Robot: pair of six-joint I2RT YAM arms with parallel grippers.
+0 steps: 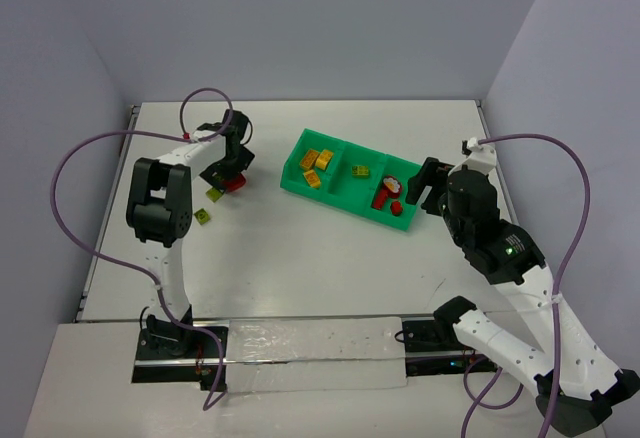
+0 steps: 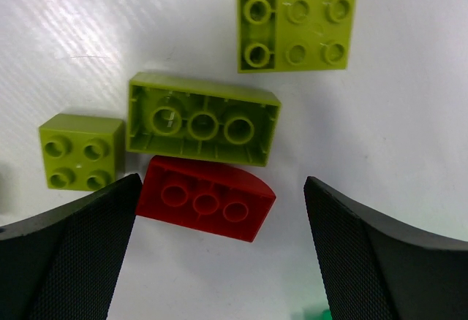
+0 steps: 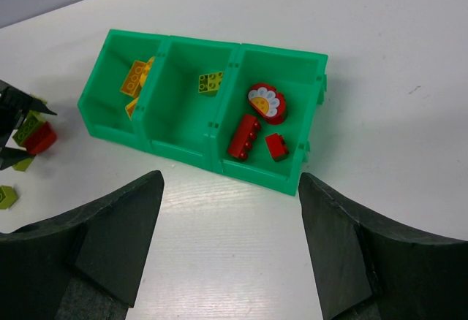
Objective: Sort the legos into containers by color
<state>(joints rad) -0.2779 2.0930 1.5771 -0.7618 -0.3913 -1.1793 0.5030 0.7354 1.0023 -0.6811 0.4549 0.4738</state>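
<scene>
With its two fingers spread as wide as they go and nothing between them but air, the left end effector (image 2: 221, 210) hangs straight over a small knot of loose bricks on the tabletop (image 1: 330, 278). Right below the gap lies a red brick (image 2: 206, 198) with one rounded corner, hollow side up, closer to one finger than the other and not gripped. Its far edge sits against, or just beside, a long olive brick (image 2: 202, 119), also hollow side up. A small square olive brick (image 2: 80, 150) lies at that brick's end, and a flat olive plate (image 2: 296, 29) lies a little apart beyond them.

The green tray (image 1: 345, 200) stands well apart from this cluster, toward the right arm. One end compartment holds yellow bricks (image 3: 135, 79), the middle one holds a single olive brick (image 3: 210, 82), and the other end holds red pieces (image 3: 243, 136), including a round one with a flower face (image 3: 266, 102). The right end effector (image 3: 230, 188) hovers near that end, fingers apart and empty.

The step in hand looks like picking up the red brick. The next move would call for lowering the fingers around it alone, with the long olive brick left just outside the gap. Then the fingers must close on its ends and carry it across to the red compartment.
</scene>
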